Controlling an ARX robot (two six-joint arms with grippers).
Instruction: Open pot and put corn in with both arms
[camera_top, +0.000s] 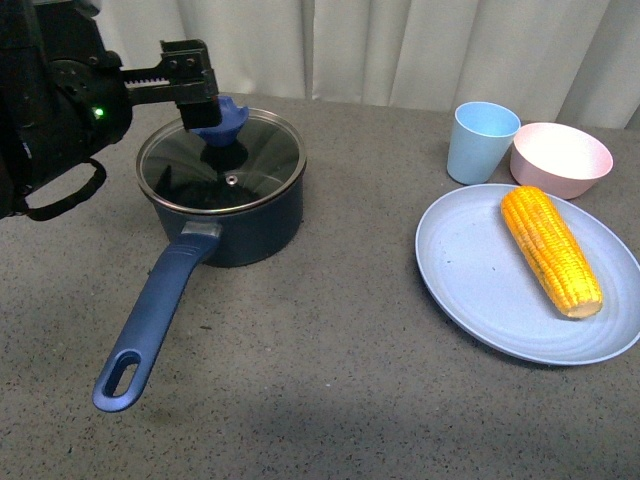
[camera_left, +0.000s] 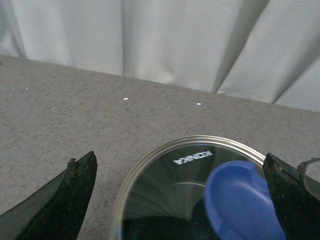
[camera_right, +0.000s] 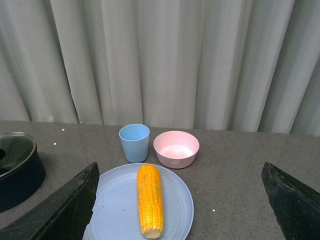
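The navy pot (camera_top: 235, 222) stands at the left with its glass lid (camera_top: 205, 170) on and its long handle (camera_top: 150, 318) pointing to the front. My left gripper (camera_top: 200, 105) is open and hovers at the lid's blue knob (camera_top: 224, 124). In the left wrist view the knob (camera_left: 240, 202) lies close to one finger (camera_left: 292, 197), off-centre between the open fingers, over the lid (camera_left: 160, 195). The corn (camera_top: 550, 248) lies on a pale blue plate (camera_top: 470, 270) at the right. My right gripper (camera_right: 180, 205) is open short of the plate, well clear of it.
A light blue cup (camera_top: 481, 140) and a pink bowl (camera_top: 560, 158) stand just behind the plate. The right wrist view shows the plate (camera_right: 115, 210), the cup (camera_right: 134, 142), the bowl (camera_right: 176, 148) and the pot's edge (camera_right: 17, 170). A white curtain closes the back.
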